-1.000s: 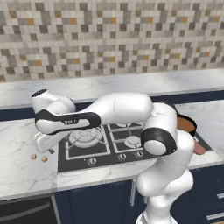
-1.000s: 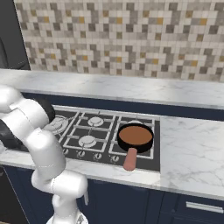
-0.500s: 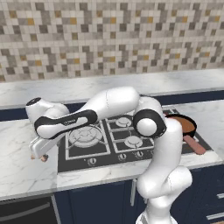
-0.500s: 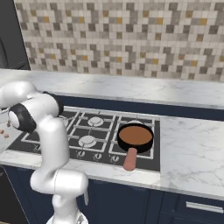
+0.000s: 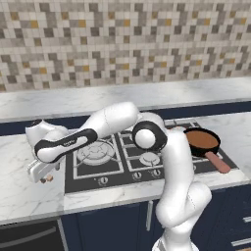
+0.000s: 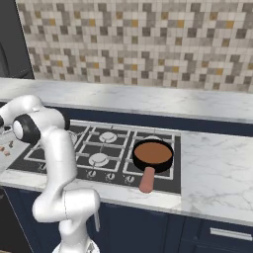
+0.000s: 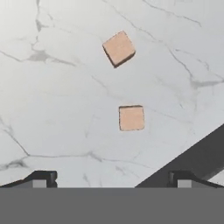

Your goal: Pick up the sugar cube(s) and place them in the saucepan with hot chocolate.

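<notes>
Now gripper (image 7: 109, 179) spread open above marble counter (image 7: 57, 109), nearer sugar cube (image 7: 131, 117) ahead of fingertips, second cube (image 7: 118, 48) beyond, hob edge (image 7: 192, 159) beside.

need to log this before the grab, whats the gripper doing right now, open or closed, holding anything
Gripper: open and empty, fingertips spread wide above the marble counter, with both sugar cubes lying loose ahead of it.

Matt tan sugar cubes (image 7: 131, 117) lie on smooth, veined marble counter (image 7: 52, 109).
</notes>
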